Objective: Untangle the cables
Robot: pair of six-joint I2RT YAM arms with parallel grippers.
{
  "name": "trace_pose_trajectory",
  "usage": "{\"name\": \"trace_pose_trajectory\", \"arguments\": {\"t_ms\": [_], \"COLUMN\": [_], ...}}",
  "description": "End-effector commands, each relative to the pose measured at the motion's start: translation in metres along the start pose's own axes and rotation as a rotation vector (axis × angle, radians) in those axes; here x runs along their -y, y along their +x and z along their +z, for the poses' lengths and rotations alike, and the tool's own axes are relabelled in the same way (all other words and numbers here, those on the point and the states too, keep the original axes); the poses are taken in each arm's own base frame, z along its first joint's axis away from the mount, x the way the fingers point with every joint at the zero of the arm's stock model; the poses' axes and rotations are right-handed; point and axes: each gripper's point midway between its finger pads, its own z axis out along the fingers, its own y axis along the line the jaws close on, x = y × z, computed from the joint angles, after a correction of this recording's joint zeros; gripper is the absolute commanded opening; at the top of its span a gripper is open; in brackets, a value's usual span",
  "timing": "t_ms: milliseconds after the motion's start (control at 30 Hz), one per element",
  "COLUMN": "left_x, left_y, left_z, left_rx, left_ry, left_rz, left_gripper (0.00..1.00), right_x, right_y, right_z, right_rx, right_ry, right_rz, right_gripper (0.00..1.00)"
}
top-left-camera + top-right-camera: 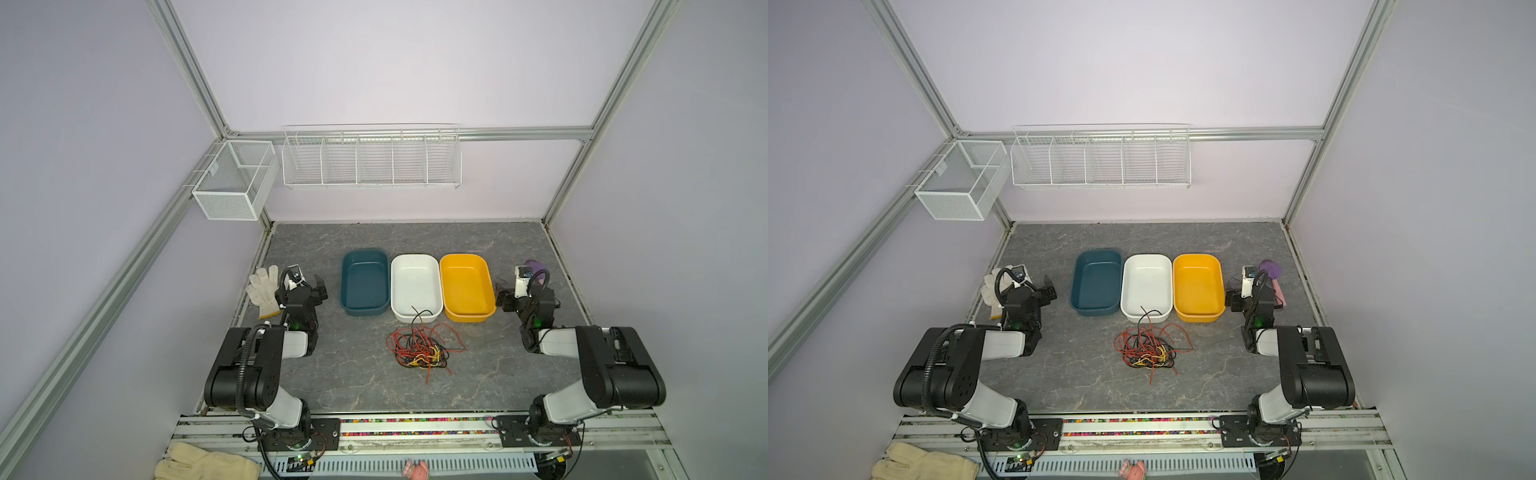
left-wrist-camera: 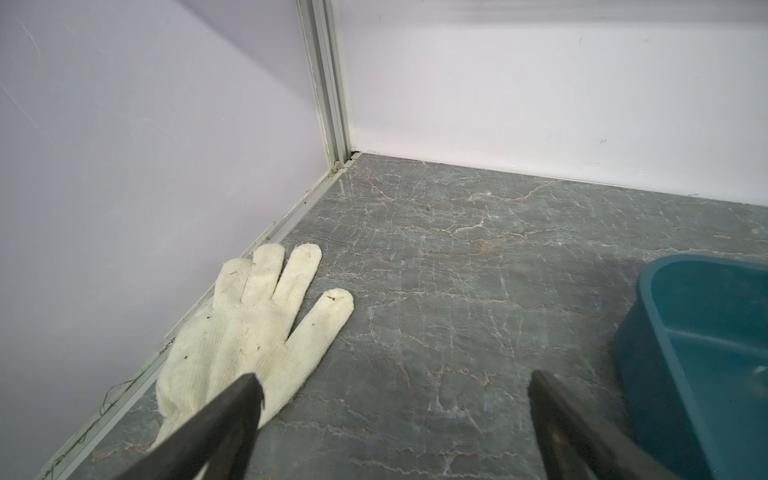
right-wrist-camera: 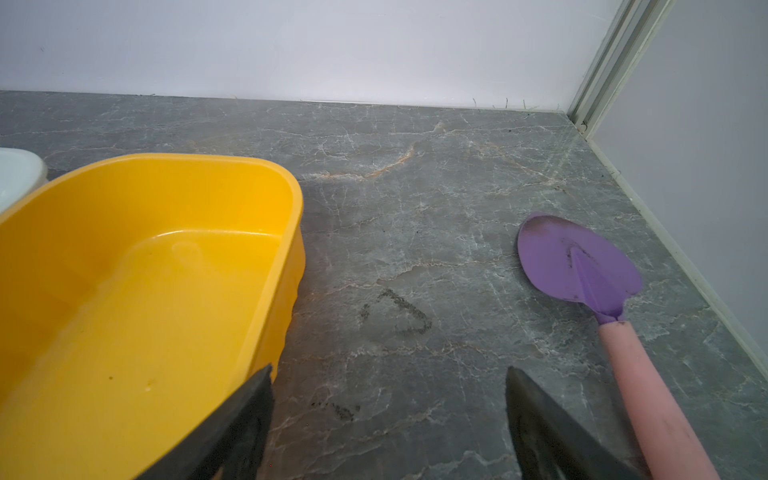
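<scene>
Down at the lower left edge of both top views lies a cream glove (image 1: 203, 463), in front of the rail that carries the two arm bases. Beyond it, on the grey marbled table (image 1: 365, 395), the cables (image 1: 422, 349) sit in one tangled heap at the lower middle of the frame. They are red, black and yellow strands knotted together, with a red end trailing toward the bottom of the frame. A black loop reaches up over the near rim of the white bin (image 1: 415, 278).

Both arms stand well apart from the heap. The left gripper (image 1: 309, 286) hangs at centre left; in its wrist view its jaws (image 2: 392, 376) are spread wide with only table between them. A white knit glove (image 2: 253, 328) lies flat just beside it, along the wall. The right gripper (image 1: 500, 296) hangs at centre right, its jaws (image 3: 388, 370) likewise wide apart over bare table, with nothing in them. A purple trowel (image 3: 577, 262) with a pink handle lies near it.

Between the grippers, three bins stand side by side: the teal bin (image 1: 365, 282), the white one, and the yellow bin (image 1: 467, 286).

Farthest back, a mesh box (image 1: 232, 183) and a wire rack (image 1: 372, 160) hang on the walls.
</scene>
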Motion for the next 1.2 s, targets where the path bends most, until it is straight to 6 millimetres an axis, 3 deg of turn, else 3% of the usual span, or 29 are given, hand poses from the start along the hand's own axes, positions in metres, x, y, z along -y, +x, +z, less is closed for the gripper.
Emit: {"name": "trace_pose_trajectory", "arguments": {"t_ms": [0, 267, 367, 467, 567, 667, 833, 933, 1033, 1167], "left_x": [-0.001, -0.001, -0.001, -0.001, -0.001, -0.002, -0.014, -0.011, 0.009, 0.010], "left_y": [0.001, 0.001, 0.001, 0.002, 0.002, -0.002, -0.031, -0.051, -0.085, -0.125], "left_z": [0.000, 0.000, 0.000, 0.000, 0.000, -0.002, -0.006, -0.008, -0.021, -0.051], "left_rx": [0.005, 0.005, 0.005, 0.002, 0.002, 0.016, -0.083, -0.153, -0.139, -0.109], "left_ry": [0.002, 0.002, 0.002, 0.002, 0.002, 0.000, -0.080, -0.080, 0.055, 0.107], "left_rz": [0.000, 0.000, 0.000, 0.001, -0.001, -0.001, -0.033, -0.108, -0.188, -0.398], "left_gripper": [0.99, 0.99, 0.99, 0.99, 0.99, 0.99, 0.99, 0.99, 0.99, 0.99], "right_x": [0.000, -0.001, 0.007, 0.006, -0.009, -0.029, -0.068, -0.072, -0.059, -0.072], "right_y": [-0.004, -0.006, -0.024, -0.056, -0.082, -0.100, -0.119, -0.129, -0.113, -0.120], "right_z": [0.000, -0.002, -0.014, -0.041, -0.070, -0.085, -0.104, -0.111, -0.106, -0.111], "right_rx": [0.021, 0.032, 0.036, 0.106, 0.200, 0.216, 0.195, 0.194, 0.004, -0.089], "right_ry": [-0.005, -0.010, 0.050, 0.053, -0.030, -0.150, -0.388, -0.431, -0.322, -0.367], "right_rz": [-0.016, -0.025, -0.009, 0.006, 0.024, 0.060, 0.197, 0.382, 0.697, 0.705], "right_gripper": [0.88, 0.88, 0.88, 0.88, 0.88, 0.88, 0.88, 0.88, 0.89, 0.89]}}
